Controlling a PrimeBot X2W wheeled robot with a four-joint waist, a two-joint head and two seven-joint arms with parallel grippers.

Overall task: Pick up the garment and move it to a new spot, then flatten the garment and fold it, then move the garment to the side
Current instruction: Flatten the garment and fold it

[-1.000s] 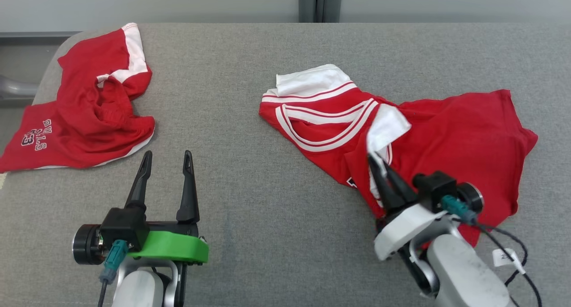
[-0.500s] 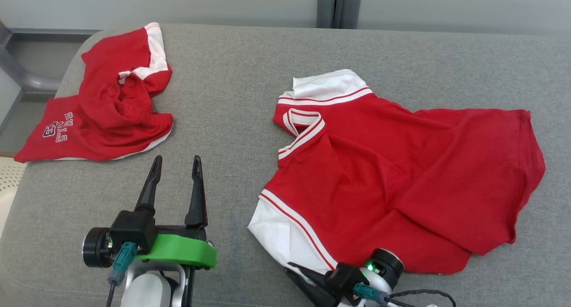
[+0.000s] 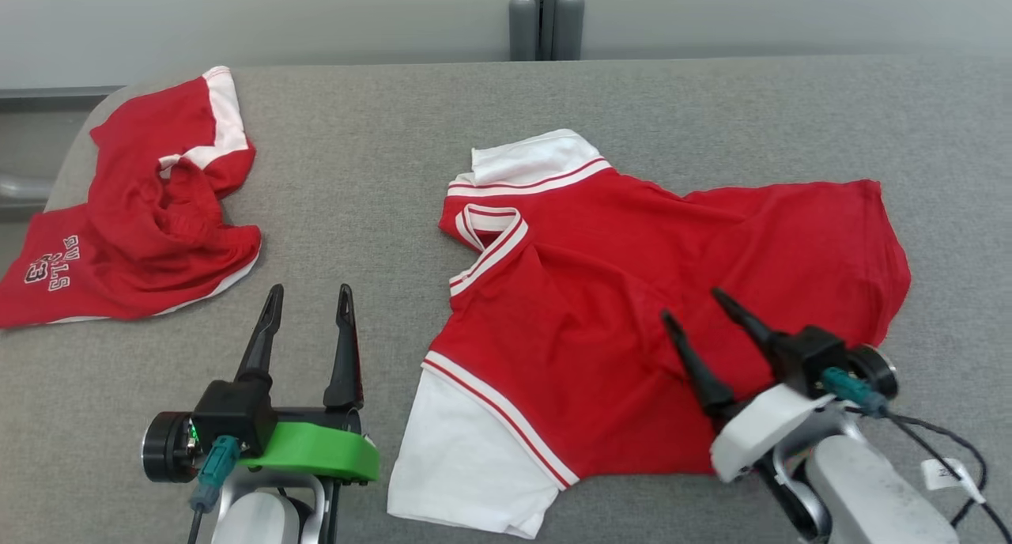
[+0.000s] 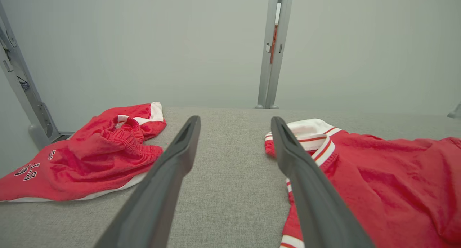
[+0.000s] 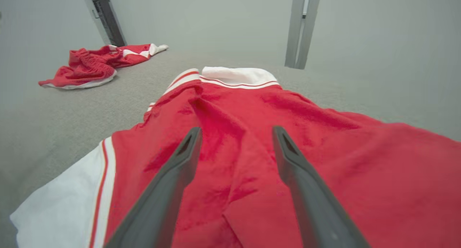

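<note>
A red shirt (image 3: 632,307) with white sleeves and a striped collar lies spread on the grey table (image 3: 379,149), right of centre. It also shows in the left wrist view as the shirt (image 4: 389,190) and in the right wrist view as the shirt (image 5: 288,140). Its near white sleeve (image 3: 466,465) points toward me. My right gripper (image 3: 696,305) hovers open over the shirt's lower right part, holding nothing. The left gripper (image 3: 310,296) stands open over bare table, left of the shirt. In their own wrist views the right gripper (image 5: 236,131) and left gripper (image 4: 236,120) have their fingers spread.
A second red garment, crumpled shorts with white trim and lettering (image 3: 134,212), lies at the table's far left corner, near the rounded edge. A grey post (image 3: 541,14) stands behind the table against a pale wall.
The right gripper let go of the shirt's sleeve, which it had dragged toward me, and now hovers open over the shirt. The shirt is now spread flatter. The head camera shifted; the left gripper stayed.
</note>
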